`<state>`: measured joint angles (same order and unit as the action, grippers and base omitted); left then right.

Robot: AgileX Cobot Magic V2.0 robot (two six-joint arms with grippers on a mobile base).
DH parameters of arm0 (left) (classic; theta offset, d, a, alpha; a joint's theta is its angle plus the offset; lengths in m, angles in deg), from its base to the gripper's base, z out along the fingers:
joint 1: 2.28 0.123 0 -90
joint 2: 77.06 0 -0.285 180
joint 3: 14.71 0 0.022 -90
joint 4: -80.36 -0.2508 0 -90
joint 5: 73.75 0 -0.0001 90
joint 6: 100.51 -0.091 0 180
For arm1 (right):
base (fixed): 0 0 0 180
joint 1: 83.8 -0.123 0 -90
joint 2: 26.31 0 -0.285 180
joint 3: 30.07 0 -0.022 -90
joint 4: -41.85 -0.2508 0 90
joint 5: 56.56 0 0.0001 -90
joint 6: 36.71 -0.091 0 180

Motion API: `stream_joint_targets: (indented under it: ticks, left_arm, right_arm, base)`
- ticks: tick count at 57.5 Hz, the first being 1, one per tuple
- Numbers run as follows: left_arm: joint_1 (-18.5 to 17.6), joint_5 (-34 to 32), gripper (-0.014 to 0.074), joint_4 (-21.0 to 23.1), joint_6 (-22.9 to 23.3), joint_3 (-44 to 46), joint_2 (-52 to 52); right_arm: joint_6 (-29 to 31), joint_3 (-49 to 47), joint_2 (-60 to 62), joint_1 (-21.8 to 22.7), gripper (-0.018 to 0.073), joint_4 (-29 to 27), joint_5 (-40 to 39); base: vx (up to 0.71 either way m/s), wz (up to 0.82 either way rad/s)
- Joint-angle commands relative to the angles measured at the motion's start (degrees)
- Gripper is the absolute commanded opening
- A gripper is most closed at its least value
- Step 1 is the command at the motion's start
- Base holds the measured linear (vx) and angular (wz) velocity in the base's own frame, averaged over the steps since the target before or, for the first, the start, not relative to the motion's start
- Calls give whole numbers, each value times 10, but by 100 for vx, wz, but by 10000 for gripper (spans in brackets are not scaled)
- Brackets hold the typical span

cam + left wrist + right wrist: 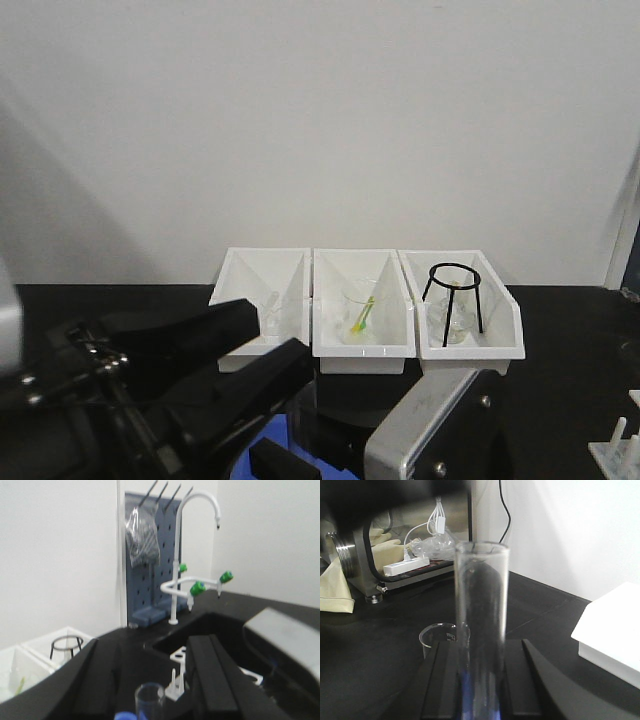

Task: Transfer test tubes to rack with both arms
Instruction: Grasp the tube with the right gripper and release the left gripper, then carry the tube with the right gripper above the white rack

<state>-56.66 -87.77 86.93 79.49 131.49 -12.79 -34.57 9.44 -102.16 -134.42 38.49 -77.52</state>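
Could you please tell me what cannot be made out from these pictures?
Rack: front view, cut off by the bottom right corner.
Test tube base: right wrist view, below the lower edge.
Left bin contents: front view, too faint and small to tell.

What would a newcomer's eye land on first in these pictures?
Most likely the clear test tube, standing upright between the right gripper's black fingers and filling the right wrist view. Next, the three white bins at the back of the black bench, the rightmost holding a black tripod stand, and the white gooseneck faucet with green handles in the left wrist view.
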Motion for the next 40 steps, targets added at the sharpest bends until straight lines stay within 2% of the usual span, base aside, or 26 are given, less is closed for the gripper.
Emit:
stream_joint_targets:
  ticks: [1, 11, 16, 28, 40]
  left_arm:
    - [-4, -51, 426, 0, -3, 20, -32]
    - [-4, -49, 426, 0, -25, 20, -69]
    - [-4, -37, 426, 0, -25, 20, -81]
    - [-4, 7, 426, 0, -44, 20, -86]
    - [-4, 11, 426, 0, -44, 20, -86]
  right_arm:
    - [5, -21, 11, 0, -9, 1, -53]
    - [5, -21, 11, 2, -8, -2, -58]
    - [5, -21, 11, 21, -8, -2, -65]
    - [6, -21, 11, 118, -7, 0, -66]
    - [12, -21, 11, 229, -7, 4, -66]
  base:
    - [0, 0]
    - [0, 0]
    - [0, 0]
    - [0, 0]
    - [0, 0]
